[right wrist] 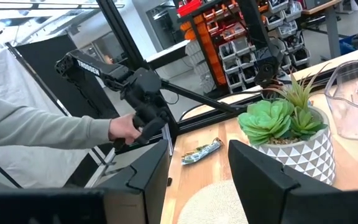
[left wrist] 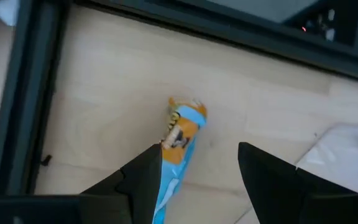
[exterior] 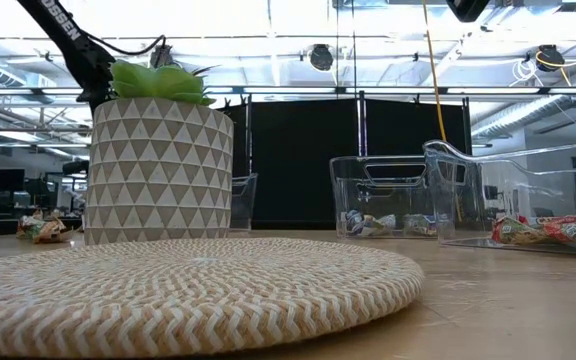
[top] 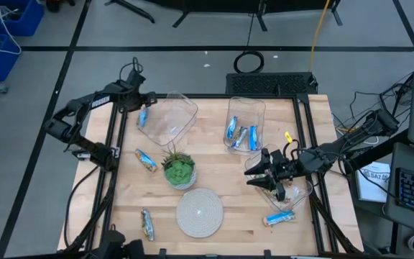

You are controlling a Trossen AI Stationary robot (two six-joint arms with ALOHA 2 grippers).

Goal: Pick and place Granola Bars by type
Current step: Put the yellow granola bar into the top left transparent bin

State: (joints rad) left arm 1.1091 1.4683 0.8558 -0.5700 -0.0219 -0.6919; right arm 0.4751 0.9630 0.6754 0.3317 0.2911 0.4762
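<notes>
Three blue-silver bars (top: 241, 134) in bin (top: 246, 108), four bars loose on table (top: 214, 173)

White capital letters reading "TROSSEN" are showing along the link of the dark robot arm (right wrist: 95, 70) sitting in the upper left of the right wrist view. In the low view, the tail of the same word, "OSSEN", is running in white along the dark arm segment (exterior: 64, 27) slanting down from the upper left corner of the frame. Print is showing on the blue and orange wrapped granola bar (left wrist: 180, 142) lying at the centre of the left wrist view, but it is staying too blurred to read.
</notes>
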